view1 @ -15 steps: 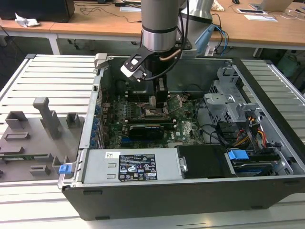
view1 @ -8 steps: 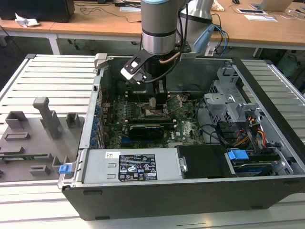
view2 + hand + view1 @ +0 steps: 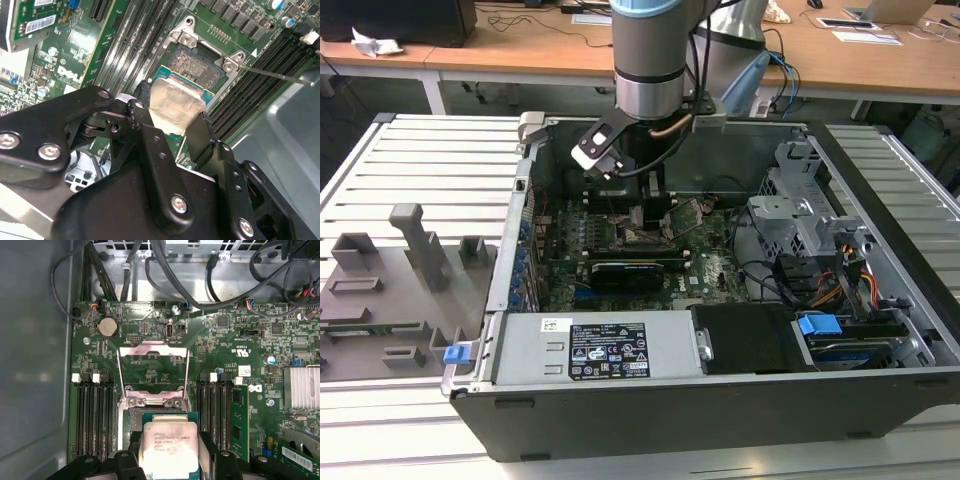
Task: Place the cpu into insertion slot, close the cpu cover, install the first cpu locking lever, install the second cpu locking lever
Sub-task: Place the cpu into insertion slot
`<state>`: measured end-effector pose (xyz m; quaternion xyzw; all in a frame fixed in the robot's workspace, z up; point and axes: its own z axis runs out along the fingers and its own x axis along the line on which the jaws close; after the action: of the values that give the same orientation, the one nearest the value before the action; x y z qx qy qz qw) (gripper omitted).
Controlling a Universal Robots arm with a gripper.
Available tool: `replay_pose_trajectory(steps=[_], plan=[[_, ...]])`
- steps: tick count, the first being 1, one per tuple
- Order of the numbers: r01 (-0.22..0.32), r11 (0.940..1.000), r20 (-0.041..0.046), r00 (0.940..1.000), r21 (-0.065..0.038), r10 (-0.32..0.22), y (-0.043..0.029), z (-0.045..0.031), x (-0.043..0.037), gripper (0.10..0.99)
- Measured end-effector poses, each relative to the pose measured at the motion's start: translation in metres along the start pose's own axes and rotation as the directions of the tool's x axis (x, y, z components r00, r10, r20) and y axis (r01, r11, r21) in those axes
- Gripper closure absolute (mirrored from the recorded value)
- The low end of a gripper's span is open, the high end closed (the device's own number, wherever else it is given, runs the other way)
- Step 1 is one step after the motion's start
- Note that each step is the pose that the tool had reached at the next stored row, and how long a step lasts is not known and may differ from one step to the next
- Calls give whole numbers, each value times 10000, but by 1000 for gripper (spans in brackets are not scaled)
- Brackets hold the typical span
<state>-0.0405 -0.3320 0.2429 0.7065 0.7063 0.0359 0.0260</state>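
Observation:
I hold the cpu (image 3: 167,437), a pale silver square chip, between my black fingers (image 3: 206,442); my gripper (image 3: 170,450) is shut on it. In the second wrist view the cpu (image 3: 175,100) hangs tilted at the near edge of the insertion slot (image 3: 196,64), a dark square socket with a metal rim. Whether the chip touches the socket I cannot tell. The cpu cover (image 3: 152,347) stands flipped open beyond the slot (image 3: 133,414). A thin locking lever (image 3: 275,75) sticks out free beside the socket. In the exterior view my gripper (image 3: 645,215) is low inside the open computer case.
Long black memory slots (image 3: 95,415) flank the socket on both sides. A black card (image 3: 625,270) lies in front of it. Cables (image 3: 165,270) and the drive cage (image 3: 800,215) crowd the exterior view's right. A grey fixture plate (image 3: 380,290) lies outside the case.

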Motion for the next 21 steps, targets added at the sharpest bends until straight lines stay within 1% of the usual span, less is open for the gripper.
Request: replay_pose_trajectory(steps=[4,7,11,16,21], plan=[[0,10000,1,10000,0,0,-29,47,17,557],[-1,10000,0,10000,0,1,-64,95,40,557],[0,10000,-15,10000,1,0,-73,166,61,557],[-9,10000,-18,10000,1,9,-80,237,65,557],[-165,9999,-4,9999,-1,165,-84,273,83,557]])
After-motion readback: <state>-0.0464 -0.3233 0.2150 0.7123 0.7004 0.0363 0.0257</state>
